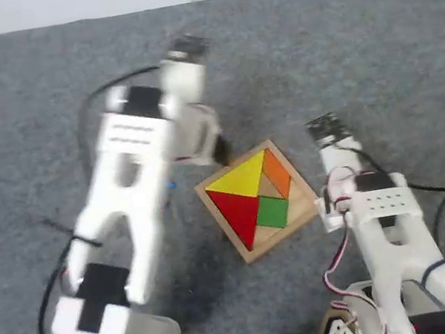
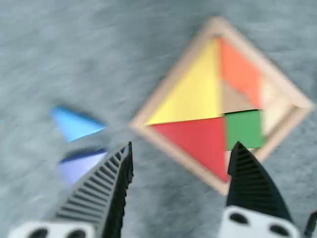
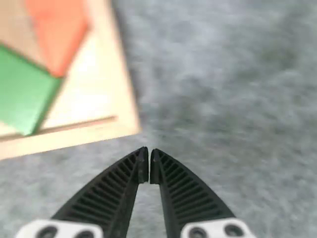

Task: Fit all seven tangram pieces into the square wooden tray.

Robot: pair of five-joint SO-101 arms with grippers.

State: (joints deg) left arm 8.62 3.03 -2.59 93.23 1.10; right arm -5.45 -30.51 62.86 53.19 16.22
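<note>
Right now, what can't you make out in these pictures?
High view: the left arm covers the carpet beside the tray, largely hiding the blue triangle.
Left wrist view: the purple piece is blurred and partly behind the left gripper, so its shape is unclear.
Left wrist view: blur leaves the tan patch either a piece or bare wood.
Right wrist view: the edge cuts off most of the tray.

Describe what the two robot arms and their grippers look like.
Both the left arm and right arm have white plastic shells with black motor blocks. Black cables loop off them; thin red and white wires run along the right one. The left gripper and right gripper have black, ribbed, tapering fingers on white mounts.
</note>
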